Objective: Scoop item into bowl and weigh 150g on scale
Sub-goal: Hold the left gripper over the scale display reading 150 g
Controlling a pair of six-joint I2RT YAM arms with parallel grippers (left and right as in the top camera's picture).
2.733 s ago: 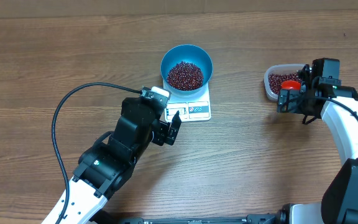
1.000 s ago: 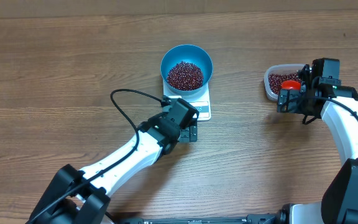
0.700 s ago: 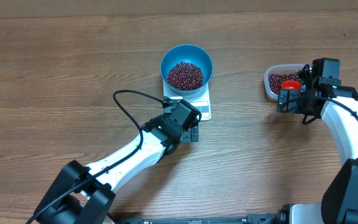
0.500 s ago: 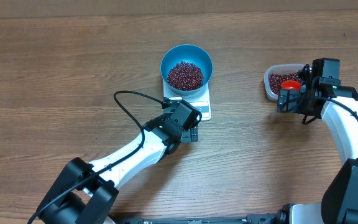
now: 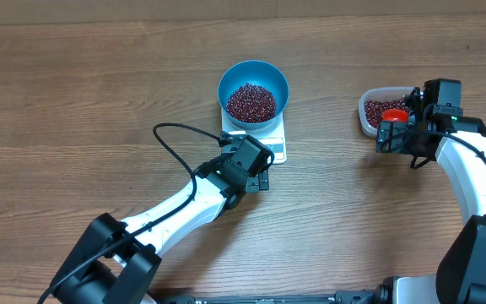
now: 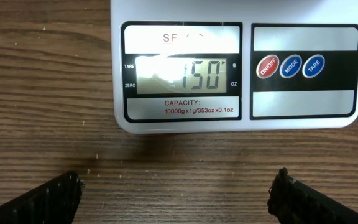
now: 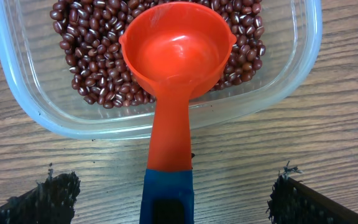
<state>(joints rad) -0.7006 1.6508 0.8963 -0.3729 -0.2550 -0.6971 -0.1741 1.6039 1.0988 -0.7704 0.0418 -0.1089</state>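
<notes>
Left tool point(image 6: 178, 182) wide open, empty; right tool point(image 7: 173, 180) wide open.

Evenly and brightly lit from overhead, with only faint, soft shadows on the tabletop point(image 5: 74, 84). Sharp in all three views. Washed by a pale glare across the scale point(image 6: 182, 109) display; marked by a small highlight inside the orange scoop point(image 7: 176, 59).

Worktop point(image 5: 74, 101): one. Blue bowl point(image 5: 224, 84): one. White scale point(image 6: 235, 118): one, with three round buttons point(image 6: 291, 65). Clear tub point(image 7: 166, 126): one. Orange scoop point(image 7: 176, 68): one. Beans point(image 5: 251, 101): two heaps, too many to count. Pincers: two, namely left pincer point(image 6: 176, 199) and right pincer point(image 7: 166, 199).
</notes>
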